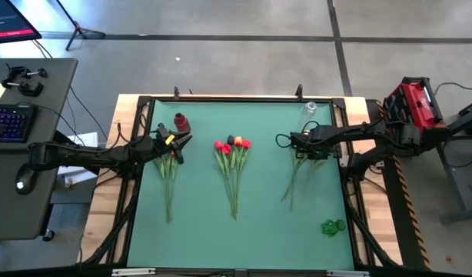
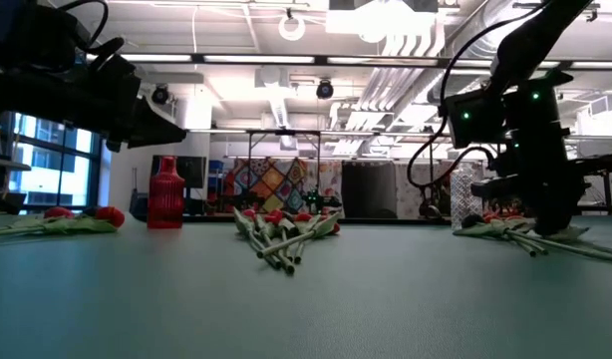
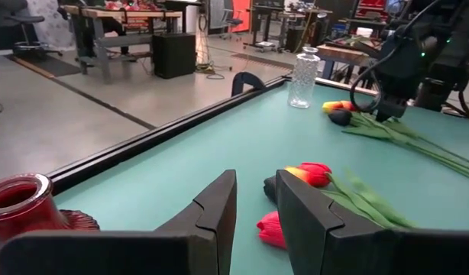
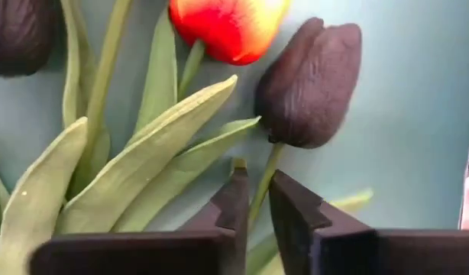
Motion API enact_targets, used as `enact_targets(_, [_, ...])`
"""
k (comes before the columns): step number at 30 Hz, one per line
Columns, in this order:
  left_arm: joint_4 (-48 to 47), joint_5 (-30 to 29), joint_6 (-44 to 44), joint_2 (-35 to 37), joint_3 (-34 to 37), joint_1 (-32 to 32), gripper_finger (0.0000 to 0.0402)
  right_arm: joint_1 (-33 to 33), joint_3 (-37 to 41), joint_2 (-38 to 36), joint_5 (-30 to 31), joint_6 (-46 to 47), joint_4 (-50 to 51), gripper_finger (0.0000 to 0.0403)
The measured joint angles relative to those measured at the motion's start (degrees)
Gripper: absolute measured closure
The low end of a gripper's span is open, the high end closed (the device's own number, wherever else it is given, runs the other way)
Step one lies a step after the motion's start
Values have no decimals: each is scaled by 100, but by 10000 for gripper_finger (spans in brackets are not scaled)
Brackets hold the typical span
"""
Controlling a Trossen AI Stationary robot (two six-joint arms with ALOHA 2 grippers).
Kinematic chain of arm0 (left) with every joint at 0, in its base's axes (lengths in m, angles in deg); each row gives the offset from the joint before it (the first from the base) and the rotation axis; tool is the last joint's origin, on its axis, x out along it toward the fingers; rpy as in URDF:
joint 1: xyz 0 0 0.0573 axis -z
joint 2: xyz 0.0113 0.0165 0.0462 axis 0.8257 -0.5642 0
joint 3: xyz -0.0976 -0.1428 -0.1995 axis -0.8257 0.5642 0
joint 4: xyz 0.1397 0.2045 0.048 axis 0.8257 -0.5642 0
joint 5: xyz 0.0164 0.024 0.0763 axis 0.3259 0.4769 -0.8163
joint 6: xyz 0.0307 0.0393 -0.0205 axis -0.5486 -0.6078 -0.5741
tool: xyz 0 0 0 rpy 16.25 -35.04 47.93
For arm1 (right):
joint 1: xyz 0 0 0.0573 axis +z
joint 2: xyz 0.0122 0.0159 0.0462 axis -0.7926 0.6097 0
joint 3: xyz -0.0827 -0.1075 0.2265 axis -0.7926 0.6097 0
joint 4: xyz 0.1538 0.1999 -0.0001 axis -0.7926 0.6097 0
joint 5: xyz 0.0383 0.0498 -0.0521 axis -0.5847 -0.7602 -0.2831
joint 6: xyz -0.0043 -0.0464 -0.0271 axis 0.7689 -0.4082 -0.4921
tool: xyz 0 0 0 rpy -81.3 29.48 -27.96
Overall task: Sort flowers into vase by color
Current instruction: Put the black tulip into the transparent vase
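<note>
No tulips in red vase (image 1: 181,122) or clear vase (image 1: 310,110); three bunches on surface (image 1: 259,231). Right claw (image 4: 253,200) pinching dark tulip's stem (image 4: 263,186); left claw (image 3: 256,200) part-open, empty.

overhead down, low level across, wrists close, shared table (image 1: 267,231)

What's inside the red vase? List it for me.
Nothing shows inside the red vase: the left wrist view sees its open mouth with no stems in it, but the bottom is hidden. The flowers lie on the table in three bunches.
</note>
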Motion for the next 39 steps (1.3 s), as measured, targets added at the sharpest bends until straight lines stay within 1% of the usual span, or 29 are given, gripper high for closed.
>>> enact_targets(2, [0, 0, 0, 1, 0, 0, 322, -8, 33, -44, 40, -88, 280, 396])
enact_targets(5, [2, 0, 0, 1, 0, 0, 322, 7, 42, -208, 47, -33, 665, 395])
enact_targets(10, [22, 0, 85, 0, 0, 0, 322, 297, 34, -711, 211, 91, 654, 400])
enact_targets(18, [53, -2, 92, 0, 2, 0, 322, 848, 30, -1841, 853, 647, 627, 402])
enact_targets(23, [64, -2, 92, 0, 2, 0, 322, 1201, -74, -2570, 1372, 508, 758, 402])
enact_targets(25, [93, -2, 93, 0, 2, 0, 322, 1341, -221, -2831, 1698, 473, 926, 402])
enact_targets(29, [101, -15, 160, 0, 2, 0, 322, 1553, -639, -3251, 2788, 268, 1110, 403])
enact_targets(34, [145, -32, 197, 0, 2, -2, 322, 1548, -1322, -3428, 4259, -682, 969, 403])
enact_targets(39, [199, -35, 218, 0, 2, -2, 322, 1385, -2022, -3426, 5257, -1747, 660, 403])
